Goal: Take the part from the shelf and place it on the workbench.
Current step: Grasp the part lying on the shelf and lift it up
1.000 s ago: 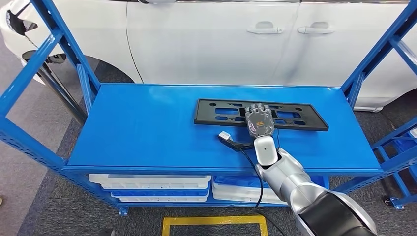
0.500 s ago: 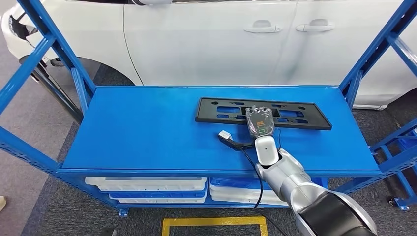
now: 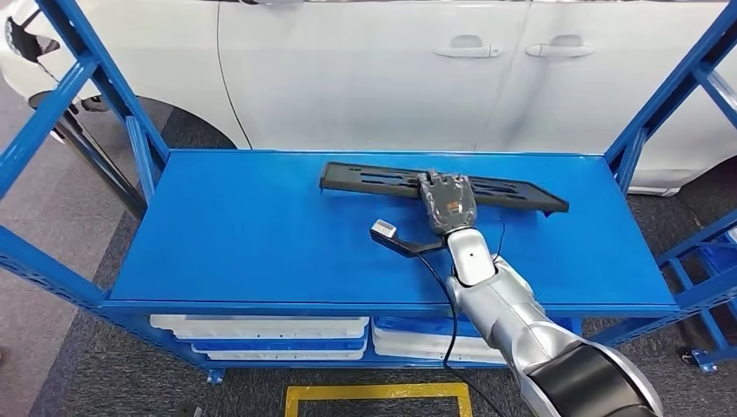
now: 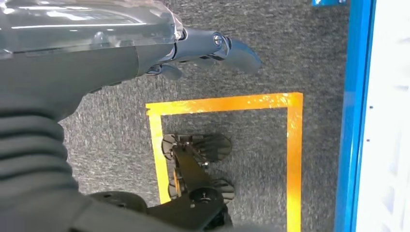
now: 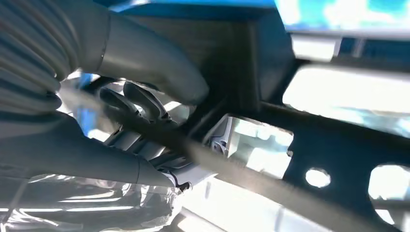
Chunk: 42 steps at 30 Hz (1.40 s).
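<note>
Fingers of the right hand clamp the long black part near its middle, over the blue shelf; the part is tilted, with a white car behind. From the left wrist, the left hand hangs over grey carpet with yellow tape, fingers open, holding nothing. From the right wrist, thumb and dark fingers pinch the part's bar.
</note>
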Tool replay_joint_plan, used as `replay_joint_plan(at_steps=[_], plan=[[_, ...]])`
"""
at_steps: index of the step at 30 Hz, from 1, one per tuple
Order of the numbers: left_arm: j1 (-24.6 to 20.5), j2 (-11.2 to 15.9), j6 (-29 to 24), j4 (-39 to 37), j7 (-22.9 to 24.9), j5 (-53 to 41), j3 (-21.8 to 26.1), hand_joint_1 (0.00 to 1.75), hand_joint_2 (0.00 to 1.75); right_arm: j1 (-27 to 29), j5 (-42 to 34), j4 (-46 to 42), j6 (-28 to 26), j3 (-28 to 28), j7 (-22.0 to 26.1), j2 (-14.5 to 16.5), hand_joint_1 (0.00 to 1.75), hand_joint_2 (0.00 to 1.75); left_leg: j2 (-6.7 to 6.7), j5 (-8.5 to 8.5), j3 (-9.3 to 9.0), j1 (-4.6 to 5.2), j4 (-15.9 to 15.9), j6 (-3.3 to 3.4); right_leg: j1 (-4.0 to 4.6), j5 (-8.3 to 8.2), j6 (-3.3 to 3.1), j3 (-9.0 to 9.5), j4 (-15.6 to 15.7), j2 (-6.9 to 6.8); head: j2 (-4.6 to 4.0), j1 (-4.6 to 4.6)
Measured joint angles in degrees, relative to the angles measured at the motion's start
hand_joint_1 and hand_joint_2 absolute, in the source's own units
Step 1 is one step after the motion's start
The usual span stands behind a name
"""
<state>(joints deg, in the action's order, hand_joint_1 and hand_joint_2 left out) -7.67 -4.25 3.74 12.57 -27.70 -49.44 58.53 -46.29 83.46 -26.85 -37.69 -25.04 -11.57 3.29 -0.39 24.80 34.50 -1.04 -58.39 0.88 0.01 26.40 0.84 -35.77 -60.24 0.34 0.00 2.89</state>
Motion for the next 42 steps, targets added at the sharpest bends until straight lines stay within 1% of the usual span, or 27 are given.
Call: replay_joint_plan(at_steps=[1,3,4,5,6,8,10,12,14,16,18,19,20,21,22,23,25,26,29,31,34,35,36,37,40,41,42], plan=[[-0.01,0.01,-0.04,0.00,-0.03,0.28,0.07,0.00,1.75,1.09,-3.64,-3.52,0.01,1.67,4.69,0.43,1.75,1.75,0.00,-0.06,-0.10,-0.10,0.15,0.24,-0.15,1.50,0.27,-1.21,-2.62,-0.04,0.00,0.00],[0.03,0.03,-0.01,0.00,-0.12,0.89,0.25,0.00,1.75,4.05,-13.67,-11.47,0.54,5.00,14.53,1.28,1.75,1.75,-0.05,0.03,-0.14,-0.11,0.15,0.47,-0.45,4.89,0.70,-4.95,-10.30,-0.07,0.00,0.00],[0.05,0.03,0.16,0.00,-0.28,1.20,0.40,0.00,1.75,5.87,-20.08,-15.83,1.49,6.30,19.11,1.68,1.75,1.75,-0.11,0.11,-0.18,-0.12,0.13,0.52,-0.62,5.79,0.87,-6.63,-13.47,-0.09,-0.01,0.00],[0.07,0.03,0.47,0.00,-0.55,1.54,0.61,0.00,1.75,7.86,-27.68,-20.59,3.48,7.20,23.51,1.98,1.75,1.75,-0.23,0.21,-0.26,-0.14,0.11,0.53,-0.76,5.58,0.98,-7.41,-14.71,-0.11,-0.01,0.00],[0.08,0.02,0.83,0.00,-0.82,1.87,0.83,0.00,1.75,9.91,-35.87,-25.45,6.25,7.78,27.71,2.25,1.75,1.75,-0.42,0.34,-0.38,-0.17,0.08,0.48,-0.89,4.41,1.01,-7.21,-13.92,-0.13,-0.01,0.00],[0.12,0.01,2.02,0.00,-1.13,2.93,1.29,0.00,1.75,14.24,-56.96,-36.77,16.60,8.55,36.18,2.51,1.75,1.75,-0.79,0.73,-0.73,-0.22,0.01,0.17,-1.00,0.23,0.74,-4.09,-6.64,-0.27,-0.01,0.00],[0.08,0.01,3.31,0.00,-1.12,4.34,2.00,0.00,1.75,18.39,-77.63,-47.92,29.95,9.01,42.05,2.54,1.75,1.75,-0.95,1.13,-0.87,-0.05,-0.10,-0.40,-0.73,-2.07,0.22,-1.19,-0.03,-0.41,-0.01,0.00],[0.10,0.02,4.06,0.00,-1.40,5.63,2.97,0.00,1.75,22.16,-91.12,-57.32,40.56,9.16,44.64,2.62,1.75,1.75,-0.91,1.38,-0.97,0.08,0.01,-1.12,-0.36,-1.86,-0.28,-0.53,1.39,-0.35,0.00,0.00],[0.21,0.08,4.54,0.00,-1.99,6.64,3.87,0.00,1.75,25.34,-97.81,-65.04,47.18,9.14,44.90,2.69,1.75,1.75,-0.77,1.89,-1.33,-0.04,0.02,-1.82,-0.47,-1.79,-0.93,-0.06,1.84,-0.30,-0.01,0.00],[0.36,0.17,4.99,0.00,-2.64,7.34,4.63,0.00,1.75,27.61,-101.48,-70.55,51.56,8.86,43.98,2.70,1.75,1.75,-0.46,4.14,-0.43,-0.13,-3.03,-2.21,-0.66,-1.78,-1.66,0.65,2.45,-0.35,-0.01,0.01],[0.59,0.23,5.42,0.00,-3.32,7.84,5.29,0.00,1.75,29.78,-103.38,-73.93,54.74,8.04,43.12,2.68,1.75,1.75,-0.22,7.83,2.71,-0.15,-10.29,-2.34,-0.48,-1.61,-2.12,0.98,2.54,-0.36,-0.01,0.01],[0.74,0.26,5.57,0.00,-3.67,7.98,5.57,0.00,1.75,31.00,-103.64,-75.15,55.88,7.38,42.91,2.65,1.75,1.75,-0.19,9.08,4.33,-0.15,-13.70,-2.39,-0.34,-1.53,-2.23,1.03,2.50,-0.34,-0.01,0.01],[0.90,0.31,5.64,0.00,-3.98,8.12,5.80,0.00,1.75,32.18,-103.53,-76.21,56.72,6.61,42.80,2.61,1.75,1.75,-0.17,9.38,5.30,-0.15,-15.62,-2.40,-0.22,-1.46,-2.33,1.07,2.45,-0.30,-0.01,0.00],[1.03,0.35,5.63,0.00,-4.20,8.18,5.99,0.00,1.75,33.16,-103.12,-77.11,57.23,5.80,42.79,2.58,1.75,1.75,-0.15,8.57,5.24,-0.14,-15.34,-2.34,-0.13,-1.40,-2.37,1.11,2.37,-0.22,-0.01,0.00],[1.12,0.40,5.60,0.00,-4.31,8.17,6.13,0.00,1.75,33.95,-102.48,-77.95,57.52,4.94,42.84,2.54,1.75,1.75,-0.13,6.78,4.07,-0.13,-12.76,-2.19,-0.06,-1.32,-2.36,1.17,2.27,-0.13,-0.01,0.00],[1.17,0.48,5.56,0.00,-4.35,8.13,6.24,0.00,1.75,34.54,-101.72,-78.73,57.65,4.14,42.93,2.51,1.75,1.75,-0.11,4.67,2.16,-0.11,-8.78,-1.95,0.00,-1.23,-2.28,1.26,2.15,-0.06,-0.01,0.00],[1.15,0.67,5.45,0.00,-4.27,7.87,6.37,0.00,1.75,35.41,-99.92,-80.10,57.57,2.68,43.22,2.35,1.75,1.75,-0.10,2.08,-1.19,0.14,-1.98,-1.45,0.25,-1.14,-1.92,1.27,1.82,0.02,-0.01,0.00],[1.15,0.74,5.40,0.00,-4.16,7.73,6.39,0.00,1.75,35.76,-99.06,-80.64,57.35,2.03,43.38,2.22,1.75,1.75,-0.12,1.74,-1.88,0.29,-0.51,-1.25,0.31,-1.19,-1.69,1.21,1.72,0.02,-0.01,0.00],[1.19,0.83,5.30,0.00,-3.68,7.45,6.47,0.00,1.75,36.40,-97.24,-81.93,56.20,0.32,43.99,1.51,1.75,1.75,-0.13,1.24,-1.82,0.26,0.15,-0.52,0.25,-1.26,-0.83,0.98,1.62,0.04,-0.01,0.00],[1.02,0.83,5.23,0.00,-3.41,7.35,6.50,0.00,1.75,36.35,-96.79,-82.46,55.53,-0.47,44.29,0.80,1.75,1.75,0.06,0.59,-1.56,-0.02,0.60,0.21,0.14,1.14,-0.15,0.07,-0.77,0.00,-0.01,0.00],[0.73,0.84,5.11,0.00,-2.97,7.23,6.50,0.00,1.75,35.99,-96.77,-82.68,54.43,-1.44,44.45,-0.30,1.75,1.75,0.32,-0.14,-0.64,0.00,0.63,0.65,-0.36,7.82,0.61,-3.53,-11.32,-0.06,-0.02,0.00],[0.67,0.85,5.03,0.00,-2.84,7.18,6.50,0.00,1.75,35.73,-96.94,-82.68,54.02,-1.78,44.41,-0.67,1.75,1.75,0.36,-0.41,-0.28,0.02,0.58,0.62,-0.53,8.80,0.78,-4.10,-13.82,-0.06,-0.01,0.00],[0.61,0.86,4.95,0.00,-2.74,7.12,6.50,0.00,1.75,35.42,-97.14,-82.68,53.70,-2.10,44.36,-1.00,1.75,1.75,0.39,-0.68,0.11,0.01,0.49,0.53,-0.70,8.61,0.90,-3.55,-14.11,-0.07,-0.01,0.00],[0.57,0.87,4.90,0.00,-2.67,7.07,6.50,0.00,1.75,35.07,-97.33,-82.68,53.43,-2.40,44.31,-1.28,1.75,1.75,0.40,-0.93,0.49,0.00,0.36,0.40,-0.85,7.54,0.95,-1.89,-12.16,-0.08,-0.01,0.00],[0.47,0.86,4.80,0.00,-2.56,6.96,6.50,0.00,1.75,33.89,-97.91,-82.75,52.27,-3.38,44.18,-1.84,1.75,1.75,0.33,-1.66,1.37,0.05,0.00,-0.30,-0.91,3.95,0.63,5.63,-0.51,-0.06,-0.01,0.01],[0.43,0.86,4.76,0.00,-2.52,6.95,6.50,0.00,1.75,33.53,-98.16,-82.85,51.77,-3.71,44.15,-2.00,1.75,1.75,0.29,-1.97,1.50,0.08,0.00,-0.66,-0.78,3.47,0.41,6.82,1.67,-0.03,-0.01,0.01],[0.41,0.86,4.73,0.00,-2.49,6.95,6.50,0.00,1.75,33.21,-98.40,-82.97,51.40,-3.98,44.14,-2.14,1.75,1.75,0.27,-2.35,1.62,0.10,0.11,-1.05,-0.58,3.32,0.15,7.02,2.44,0.02,-0.02,0.01]])
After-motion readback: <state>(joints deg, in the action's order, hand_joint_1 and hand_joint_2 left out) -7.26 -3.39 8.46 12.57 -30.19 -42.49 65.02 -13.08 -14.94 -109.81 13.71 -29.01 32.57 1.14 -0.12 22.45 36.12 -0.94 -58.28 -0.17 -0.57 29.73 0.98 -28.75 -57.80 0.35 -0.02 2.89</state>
